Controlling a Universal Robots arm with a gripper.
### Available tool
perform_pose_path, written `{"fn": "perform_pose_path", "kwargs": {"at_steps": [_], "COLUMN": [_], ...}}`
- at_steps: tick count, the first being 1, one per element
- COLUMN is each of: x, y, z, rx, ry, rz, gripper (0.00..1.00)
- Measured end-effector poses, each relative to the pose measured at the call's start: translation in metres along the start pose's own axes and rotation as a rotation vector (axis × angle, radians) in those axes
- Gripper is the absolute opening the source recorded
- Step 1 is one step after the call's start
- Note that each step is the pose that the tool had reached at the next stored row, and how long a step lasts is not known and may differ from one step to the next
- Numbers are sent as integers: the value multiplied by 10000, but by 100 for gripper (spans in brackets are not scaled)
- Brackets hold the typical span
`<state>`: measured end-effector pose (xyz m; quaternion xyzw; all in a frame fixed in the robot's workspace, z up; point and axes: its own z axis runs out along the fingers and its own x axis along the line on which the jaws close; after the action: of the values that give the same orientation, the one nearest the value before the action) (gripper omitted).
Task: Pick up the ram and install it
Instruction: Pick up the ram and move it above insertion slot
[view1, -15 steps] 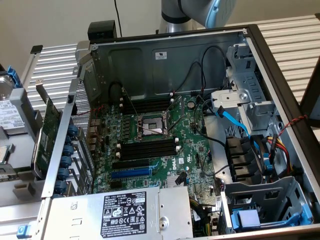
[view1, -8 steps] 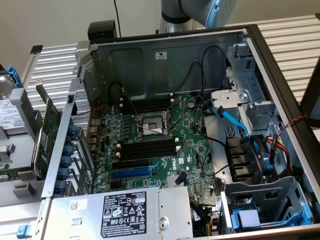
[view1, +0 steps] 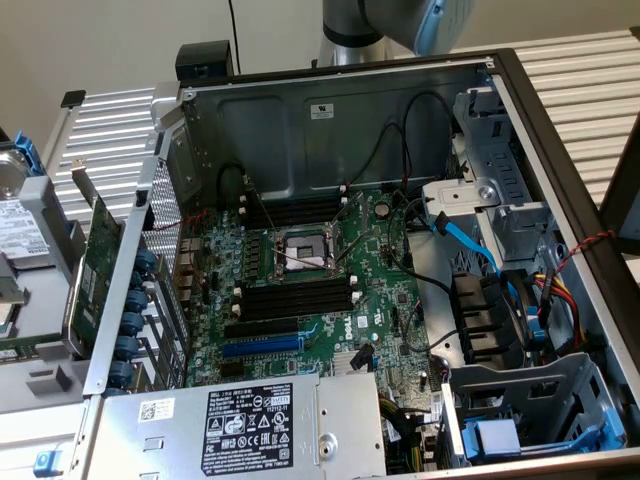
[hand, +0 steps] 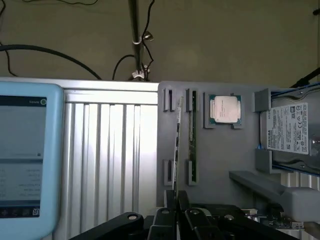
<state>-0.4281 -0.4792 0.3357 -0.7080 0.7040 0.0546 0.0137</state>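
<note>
1. Long, narrow dark-green circuit-board ram stick (hand: 176, 145): seen edge-on, with a pale label strip along one face. Chips can't be made out.
2. Location: the wrist view puts the ram over the grey plastic holder plate (hand: 225, 165), slightly tilted. It sits between the plate's two pairs of slotted brackets, just beside a second dark-green memory stick (hand: 191, 137) standing in one pair.
3. Black pincer gripper (hand: 176, 196): jaws narrow, clamped on the ram's near end.
4. Wrist view also has a square silver-lidded processor chip (hand: 225, 108) on the plate and a metal hard drive with a white label (hand: 292, 132) beside it. There is also a ribbed aluminium table top (hand: 110, 150) and a light-blue framed screen (hand: 25, 160).
5. Exterior view has the grey robot arm with a blue cap (view1: 385, 22) above the open metal computer case (view1: 330, 140).
6. Inside the case: a green motherboard (view1: 385, 265), long black memory slots with white end clips (view1: 295, 297) and a blue flat cable (view1: 470, 245).
7. A larger green expansion card (view1: 95, 270) stands outside the case, at the exterior view's left.
</note>
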Motion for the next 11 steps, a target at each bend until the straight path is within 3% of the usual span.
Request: {"fn": "perform_pose_path", "kwargs": {"at_steps": [11], "x": [22], "y": [-262], "z": [-516], "rx": [-12], "ry": [-195], "rz": [-50], "gripper": [14]}}
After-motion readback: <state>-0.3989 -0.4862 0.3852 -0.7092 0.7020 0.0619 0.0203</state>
